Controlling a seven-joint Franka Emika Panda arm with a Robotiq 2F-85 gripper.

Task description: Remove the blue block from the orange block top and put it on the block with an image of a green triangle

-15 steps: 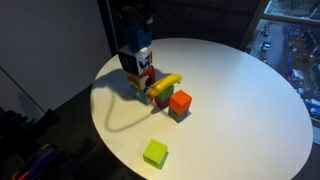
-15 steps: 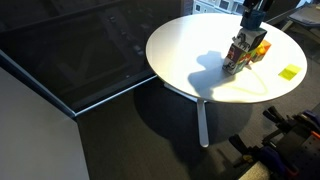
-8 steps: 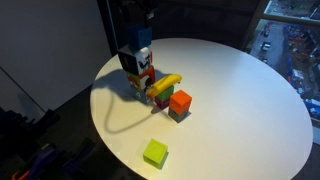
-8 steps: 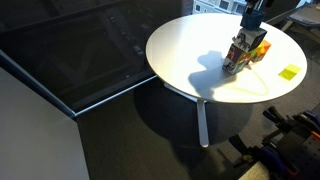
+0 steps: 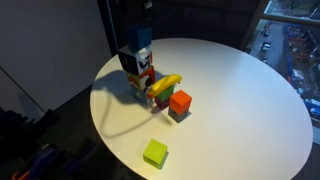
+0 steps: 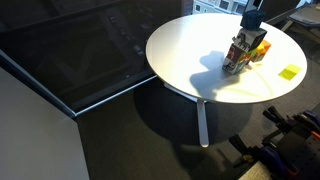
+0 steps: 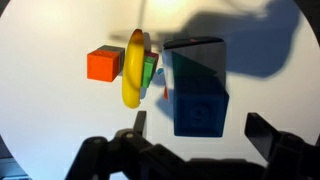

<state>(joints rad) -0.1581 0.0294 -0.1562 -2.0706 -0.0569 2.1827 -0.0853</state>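
Dark flooring surrounded the round white table [image 5: 250,80], with a window off to one side. Near the table's far edge the blue block [image 5: 140,40] crowned a tall stack [image 5: 141,68] of pictured blocks. The gripper [image 7: 200,130] hung above it, jaws spread wide and holding nothing.

Toward the table's middle stood the orange block [image 5: 180,101], its top bare in the wrist view. Judging by that, the lifting-off looked done. The face under the blue block showed a green triangle, so the placing looked done.

Counted, there was one blue block and one orange block. One lime-green cube [image 5: 154,152] sat by the near edge. One banana [image 5: 165,85] lay across a green piece [image 7: 150,72]. The number of blocks in the stack was four, the blue one included.
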